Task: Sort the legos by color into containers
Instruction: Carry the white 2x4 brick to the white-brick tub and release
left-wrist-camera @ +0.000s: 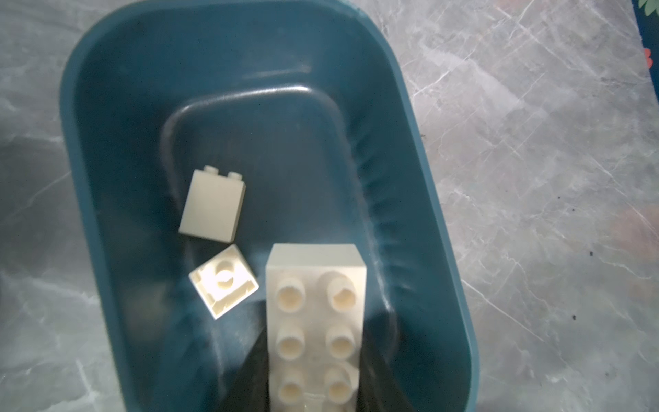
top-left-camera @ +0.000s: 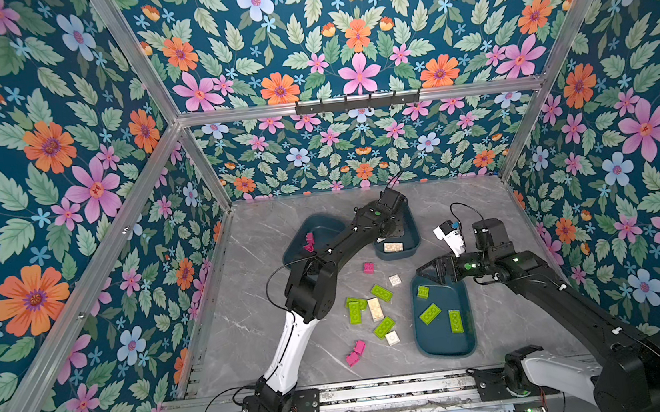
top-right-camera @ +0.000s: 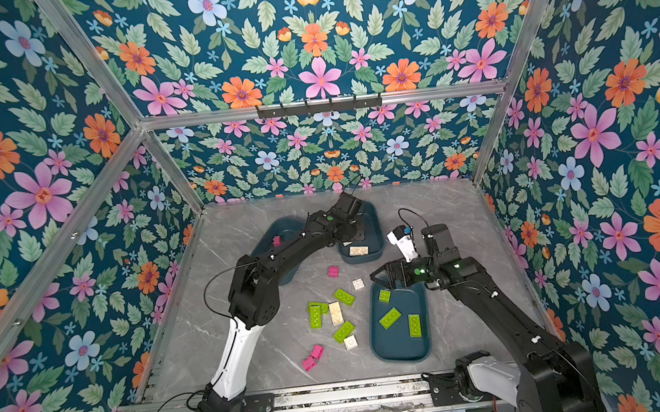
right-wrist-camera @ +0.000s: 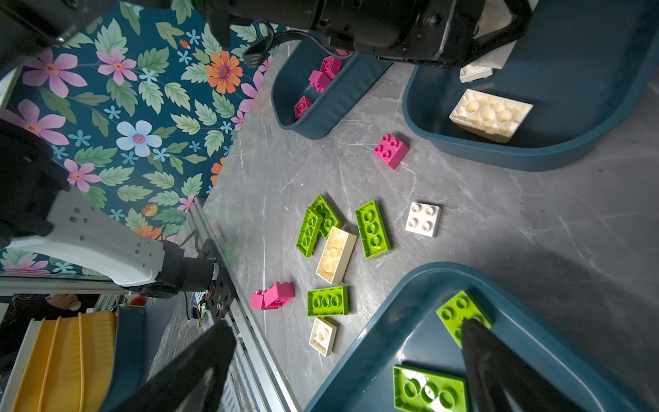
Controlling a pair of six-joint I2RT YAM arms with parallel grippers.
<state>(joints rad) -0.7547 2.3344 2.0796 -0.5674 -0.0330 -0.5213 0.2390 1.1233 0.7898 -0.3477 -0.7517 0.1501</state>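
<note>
Cream brick [left-wrist-camera: 315, 303] gripped by left end effector [left-wrist-camera: 313, 388] over cream tub [left-wrist-camera: 399, 171], two small cream bricks [left-wrist-camera: 212, 205] inside that tub, right end effector [right-wrist-camera: 347, 328] wide open, empty, apart from it

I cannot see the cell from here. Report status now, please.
Left gripper shut on cream brick, over tub of cream bricks. Right gripper open, over tub of green bricks. Loose bricks on table; nothing blocking.
</note>
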